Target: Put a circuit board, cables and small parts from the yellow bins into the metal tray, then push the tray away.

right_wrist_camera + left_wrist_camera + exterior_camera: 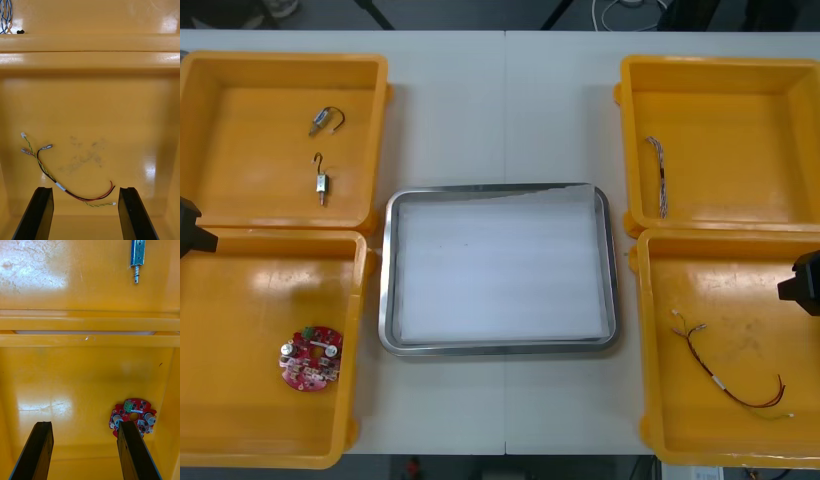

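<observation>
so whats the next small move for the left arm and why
Probably slide the left gripper sideways until the board sits between its open fingers, then lower. The board lies beside one finger, not between them, and the tray holds nothing. The right gripper hangs open over the cable.

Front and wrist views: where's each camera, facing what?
Front view: overhead, steeply down; metal tray, yellow bins, left arm, right arm at sides.
Left wrist view: into near left bin; open left gripper, circuit board.
Right wrist view: into near right bin; open right gripper, red and yellow cable.
Shared with front view: board, cable.
</observation>
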`<state>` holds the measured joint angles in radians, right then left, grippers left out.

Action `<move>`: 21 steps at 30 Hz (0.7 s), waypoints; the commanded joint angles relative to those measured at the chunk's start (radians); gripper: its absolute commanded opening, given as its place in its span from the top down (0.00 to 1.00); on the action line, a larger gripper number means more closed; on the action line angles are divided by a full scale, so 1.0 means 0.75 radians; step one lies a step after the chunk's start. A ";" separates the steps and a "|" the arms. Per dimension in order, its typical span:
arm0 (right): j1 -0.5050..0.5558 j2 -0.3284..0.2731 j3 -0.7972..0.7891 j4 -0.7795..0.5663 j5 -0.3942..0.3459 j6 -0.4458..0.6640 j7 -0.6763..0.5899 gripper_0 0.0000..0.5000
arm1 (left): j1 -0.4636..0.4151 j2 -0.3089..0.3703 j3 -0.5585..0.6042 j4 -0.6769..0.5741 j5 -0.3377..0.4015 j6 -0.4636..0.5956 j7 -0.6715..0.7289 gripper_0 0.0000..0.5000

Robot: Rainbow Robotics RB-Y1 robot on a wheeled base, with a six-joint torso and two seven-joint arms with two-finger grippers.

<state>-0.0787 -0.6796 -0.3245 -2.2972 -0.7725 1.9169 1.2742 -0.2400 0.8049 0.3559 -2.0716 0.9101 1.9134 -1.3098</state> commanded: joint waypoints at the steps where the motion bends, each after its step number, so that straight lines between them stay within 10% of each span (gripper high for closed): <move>1: 0.015 -0.047 -0.042 -0.005 -0.011 0.004 -0.036 0.00 | 0.019 0.052 0.022 -0.040 0.010 0.009 -0.080 0.00; 21: 0.015 -0.047 -0.042 -0.005 -0.011 0.004 -0.036 0.00 | 0.019 0.052 0.022 -0.040 0.010 0.009 -0.080 0.00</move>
<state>-0.0787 -0.6796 -0.3245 -2.2972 -0.7725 1.9169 1.2742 -0.2400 0.8049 0.3559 -2.0716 0.9101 1.9134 -1.3098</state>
